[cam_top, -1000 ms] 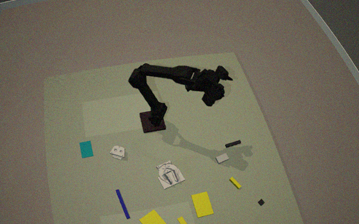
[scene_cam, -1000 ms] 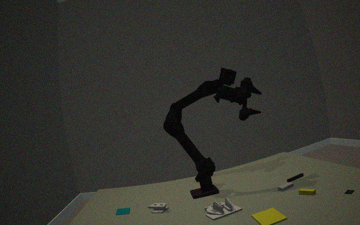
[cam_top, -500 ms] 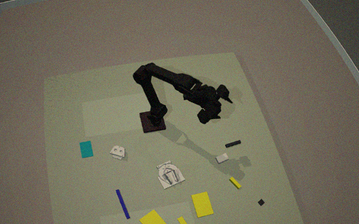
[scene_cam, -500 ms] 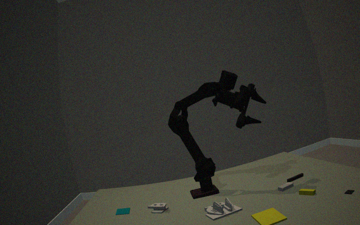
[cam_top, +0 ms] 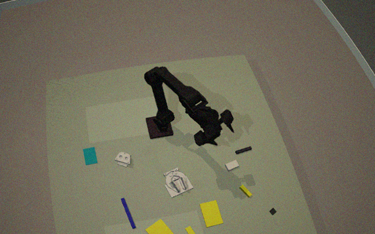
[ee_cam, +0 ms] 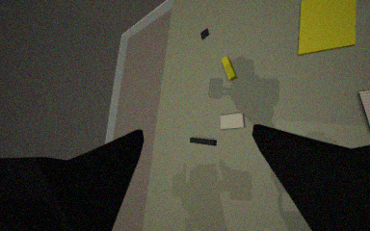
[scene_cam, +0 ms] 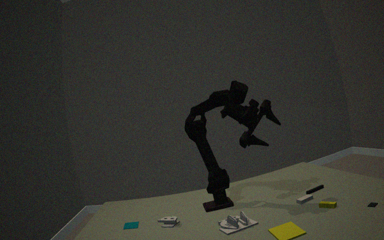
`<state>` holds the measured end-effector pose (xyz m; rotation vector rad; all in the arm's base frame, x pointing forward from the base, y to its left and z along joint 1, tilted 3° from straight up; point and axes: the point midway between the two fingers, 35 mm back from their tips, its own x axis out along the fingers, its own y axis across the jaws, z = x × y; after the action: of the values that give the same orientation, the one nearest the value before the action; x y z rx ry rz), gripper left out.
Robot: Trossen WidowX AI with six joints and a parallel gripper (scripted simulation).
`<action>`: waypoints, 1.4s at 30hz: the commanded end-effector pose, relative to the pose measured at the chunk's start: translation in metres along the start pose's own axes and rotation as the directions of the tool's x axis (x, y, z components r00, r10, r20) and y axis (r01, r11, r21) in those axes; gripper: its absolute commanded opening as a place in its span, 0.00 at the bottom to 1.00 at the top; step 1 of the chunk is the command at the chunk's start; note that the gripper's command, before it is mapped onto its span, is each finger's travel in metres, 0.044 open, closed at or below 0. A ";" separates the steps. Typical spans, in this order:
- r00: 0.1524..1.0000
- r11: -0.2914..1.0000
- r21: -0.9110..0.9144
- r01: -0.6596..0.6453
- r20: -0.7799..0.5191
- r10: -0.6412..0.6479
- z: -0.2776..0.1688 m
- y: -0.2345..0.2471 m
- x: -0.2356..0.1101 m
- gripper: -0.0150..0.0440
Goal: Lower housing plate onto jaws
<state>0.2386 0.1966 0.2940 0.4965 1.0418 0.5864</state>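
I'm taking the white jaw assembly (cam_top: 169, 189) (scene_cam: 250, 224) (ee_cam: 366, 107) as my landmark, its two jaws standing up from a flat base. The pale two-holed piece, which I read as the housing plate (cam_top: 122, 158) (scene_cam: 169, 219), sits on the mat well apart from it, to its left in the top view, so the jaws are uncovered. My gripper (cam_top: 224, 138) (scene_cam: 274, 135) (ee_cam: 198, 132) is wide open with nothing between its fingers, raised above the mat and up and to the right of the assembly from overhead. Beyond the assembly on that side, I see a white block (cam_top: 232, 165) (scene_cam: 304, 199) (ee_cam: 232, 121) near a black bar (cam_top: 243, 150) (scene_cam: 314, 189) (ee_cam: 203, 141). A yellow panel (cam_top: 211, 213) (scene_cam: 287, 230) (ee_cam: 328, 26) lies near the assembly, below and right of it from overhead.
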 end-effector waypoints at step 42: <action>0.704 0.676 0.201 0.709 -0.136 -0.697 0.009 -0.326 -0.127 1.00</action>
<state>0.2790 -0.1104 0.1828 0.2517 1.2116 -0.1956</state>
